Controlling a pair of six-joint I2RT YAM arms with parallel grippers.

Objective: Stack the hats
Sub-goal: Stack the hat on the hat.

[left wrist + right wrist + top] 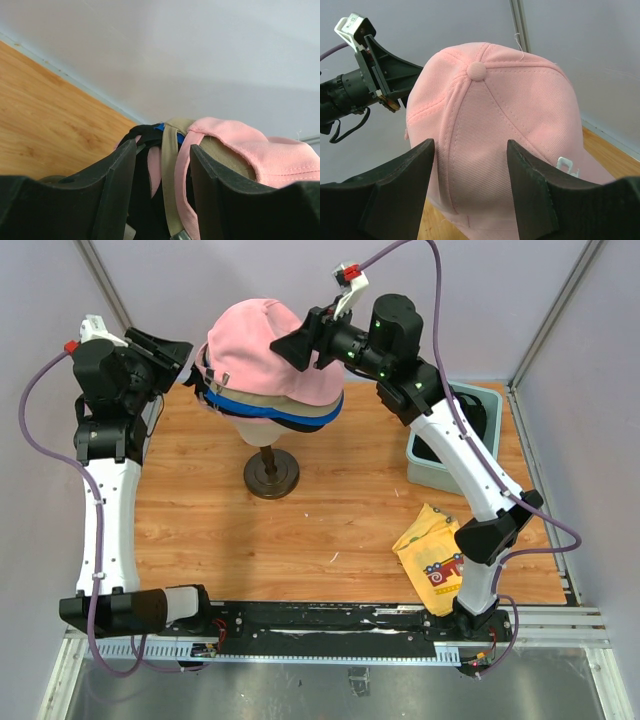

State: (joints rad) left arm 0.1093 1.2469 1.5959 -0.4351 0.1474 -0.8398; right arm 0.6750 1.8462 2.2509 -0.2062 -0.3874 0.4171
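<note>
Pink cap [262, 345] atop hats [290, 418]; right pincer [470, 145] spread, empty, beside it; left pincer [163, 147] half-spread, seemingly slack around rear straps [170, 175]

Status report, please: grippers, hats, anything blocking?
Left gripper open around hat straps. Right gripper open at pink hat. Hats stacked on mannequin head. Nothing blocking.

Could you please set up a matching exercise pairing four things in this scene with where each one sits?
Things:
1. pink cap
2. yellow cloth
3. bin
4. dark round stand

Places:
A. far right corner of the table
B. on top of the other caps
C. under the mannequin head
D. lying on the table's near right side

Pairs: 1-B, 2-D, 3-A, 4-C
</note>
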